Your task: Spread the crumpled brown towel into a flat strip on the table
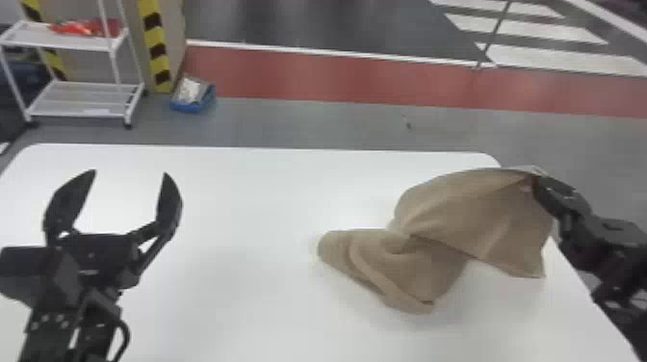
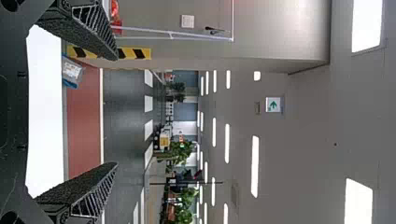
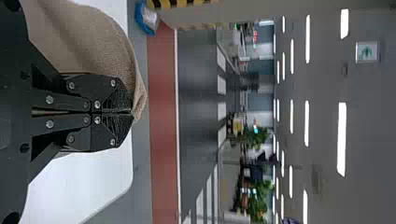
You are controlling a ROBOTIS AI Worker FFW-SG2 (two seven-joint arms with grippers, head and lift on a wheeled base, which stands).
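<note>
The brown towel (image 1: 447, 226) lies bunched on the right half of the white table (image 1: 216, 289), its left part folded over itself on the tabletop. Its right part rises to my right gripper (image 1: 537, 180), which is shut on an upper edge near the table's right side. In the right wrist view the fingers of my right gripper (image 3: 130, 112) are pressed together with the towel (image 3: 102, 44) pinched at their tips. My left gripper (image 1: 127, 175) stands open over the table's left part, apart from the towel; in the left wrist view nothing is between the fingers of this gripper (image 2: 116, 112).
Beyond the table's far edge (image 1: 250, 148) stand a white wire shelf cart (image 1: 77, 98) and a striped pillar (image 1: 156, 48) at the left. A blue box (image 1: 192, 96) rests on the floor beside them.
</note>
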